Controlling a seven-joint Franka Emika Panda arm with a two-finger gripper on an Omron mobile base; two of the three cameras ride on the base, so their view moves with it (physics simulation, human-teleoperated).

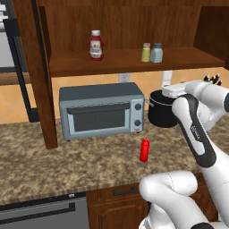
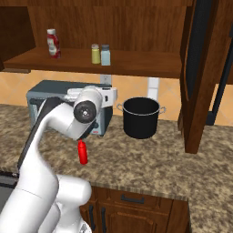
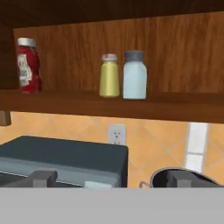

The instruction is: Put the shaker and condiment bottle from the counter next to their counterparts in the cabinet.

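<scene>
It was a home kitchen: a granite-look counter (image 1: 53,152) over wooden drawers carried a toaster oven (image 1: 102,111) and black pot (image 2: 140,117), below a wooden cabinet (image 2: 136,63) against tiled wall.

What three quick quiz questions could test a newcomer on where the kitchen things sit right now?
1. True or false: the pale blue shaker stands on the cabinet shelf beside the yellowish-green shaker.
2. Where is the slim red squeeze bottle? A) shelf B) counter C) pot
3. Fill in: the gripper's jaws are ____.

Key: 1 true; 2 B, upright in front of the toaster oven; 3 open, holding nothing.
</scene>
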